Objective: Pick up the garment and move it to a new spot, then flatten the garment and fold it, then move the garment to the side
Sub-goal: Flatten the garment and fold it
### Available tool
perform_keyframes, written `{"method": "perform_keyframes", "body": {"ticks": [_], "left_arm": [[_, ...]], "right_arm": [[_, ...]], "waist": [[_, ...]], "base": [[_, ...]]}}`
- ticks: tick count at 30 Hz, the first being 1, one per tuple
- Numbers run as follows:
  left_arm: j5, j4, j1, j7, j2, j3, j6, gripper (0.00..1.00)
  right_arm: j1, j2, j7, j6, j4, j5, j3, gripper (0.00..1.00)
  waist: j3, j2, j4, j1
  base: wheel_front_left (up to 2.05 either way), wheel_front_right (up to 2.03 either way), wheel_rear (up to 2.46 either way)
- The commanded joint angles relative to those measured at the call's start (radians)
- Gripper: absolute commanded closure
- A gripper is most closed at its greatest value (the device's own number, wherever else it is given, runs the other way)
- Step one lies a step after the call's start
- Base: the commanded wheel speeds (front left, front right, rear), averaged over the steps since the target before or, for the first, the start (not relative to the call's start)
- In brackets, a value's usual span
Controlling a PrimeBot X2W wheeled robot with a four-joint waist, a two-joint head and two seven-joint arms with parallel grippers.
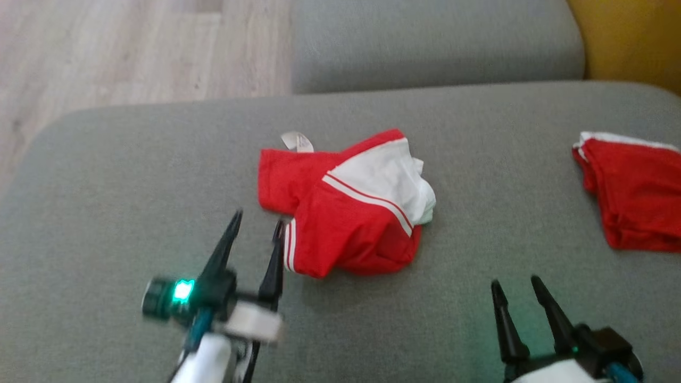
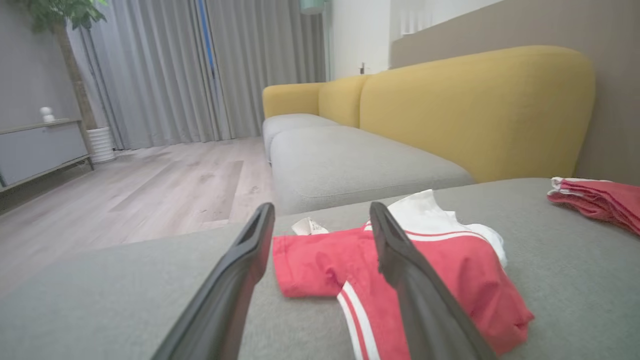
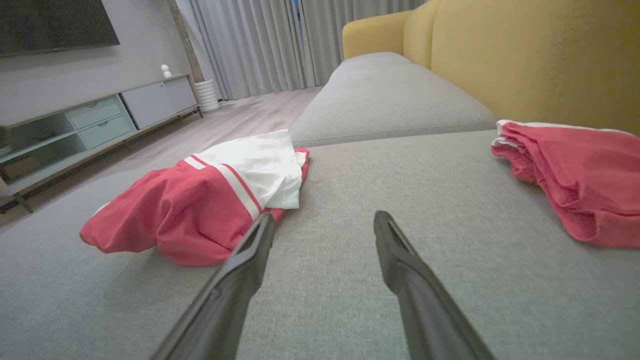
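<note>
A crumpled red and white garment [image 1: 348,205] with white stripes and a small label lies in the middle of the grey cushion [image 1: 133,175]. My left gripper [image 1: 256,220] stands open just left of its lower left edge, fingers apart and holding nothing. In the left wrist view the garment [image 2: 325,260] lies right ahead, between and beyond the fingers of the left gripper [image 2: 321,216]. My right gripper [image 1: 515,282] is open at the lower right, well apart from the garment. The right wrist view has the garment [image 3: 200,200] to the left of the right gripper [image 3: 324,218].
A second red garment [image 1: 636,191] lies folded at the cushion's right edge, also in the right wrist view [image 3: 575,170]. Another grey seat cushion [image 1: 436,42] lies beyond, with a yellow backrest [image 2: 475,110] on the right. Wooden floor [image 1: 106,48] lies past the left edge.
</note>
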Motion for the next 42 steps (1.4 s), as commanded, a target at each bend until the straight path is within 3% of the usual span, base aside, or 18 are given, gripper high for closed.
{"method": "perform_keyframes", "body": {"ticks": [1,5,13,16,23,24,25,26,27,35,42], "left_arm": [[0.003,0.002,-0.097,-0.001,-0.003,0.02,-0.013,0.0],[-0.008,0.154,-0.294,0.036,-0.003,-0.016,-0.073,0.0],[-0.077,0.431,-0.545,0.113,-0.003,-0.103,-0.133,0.0],[-0.097,0.515,-0.584,0.137,-0.003,-0.14,-0.138,0.0],[-0.11,0.645,-0.627,0.117,-0.003,-0.181,-0.101,0.0],[-0.115,0.655,-0.631,0.111,-0.003,-0.187,-0.1,0.03],[-0.118,0.664,-0.635,0.104,-0.003,-0.193,-0.098,0.58],[-0.121,0.669,-0.638,0.092,-0.003,-0.2,-0.095,0.92],[-0.127,0.673,-0.639,0.086,-0.003,-0.207,-0.095,1.0],[-0.179,0.695,-0.646,0.068,-0.003,-0.261,-0.114,1.0],[-0.187,0.688,-0.657,0.031,-0.004,-0.287,-0.089,1.0]], "right_arm": [[-0.066,-0.016,-0.011,-0.001,-0.036,-0.007,0.03,0.0],[-0.122,-0.028,-0.011,-0.001,-0.044,-0.006,0.057,0.0],[-0.187,-0.04,-0.011,-0.001,-0.032,0.001,0.098,0.0],[-0.191,-0.041,-0.011,-0.001,-0.03,0.002,0.1,0.0],[-0.192,-0.039,-0.011,-0.001,-0.03,0.002,0.1,0.0],[-0.192,-0.039,-0.011,-0.001,-0.03,0.002,0.1,0.0],[-0.191,-0.038,-0.011,-0.001,-0.03,0.002,0.099,0.0],[-0.191,-0.038,-0.011,-0.001,-0.03,0.002,0.097,0.0],[-0.19,-0.037,-0.011,-0.001,-0.03,0.001,0.095,0.0],[-0.196,-0.027,-0.011,-0.001,-0.026,0.009,0.094,0.0],[-0.179,-0.019,-0.011,-0.001,-0.017,0.011,0.088,0.0]], "waist": [[0.057,0.0,-0.026,-0.0001],[0.131,0.0,-0.064,-0.0001],[0.207,0.0,-0.141,-0.0001],[0.214,0.0,-0.16,-0.0001],[0.219,0.0,-0.181,-0.0001],[0.219,0.0,-0.181,-0.0001],[0.219,0.0,-0.18,-0.0001],[0.218,0.0,-0.179,-0.0001],[0.217,0.0,-0.178,-0.0001],[0.191,0.0,-0.175,-0.0001],[0.155,0.0,-0.172,-0.0001]], "base": [[0.0,0.0,0.0],[0.0,0.0,0.0],[0.0,0.0,0.0],[0.0,0.0,0.0],[0.0,0.0,0.0],[0.0,0.0,0.0],[0.0,0.0,0.0],[0.0,0.0,0.0],[0.0,0.0,0.0],[0.0,0.0,0.0],[0.0,0.0,0.0]]}}
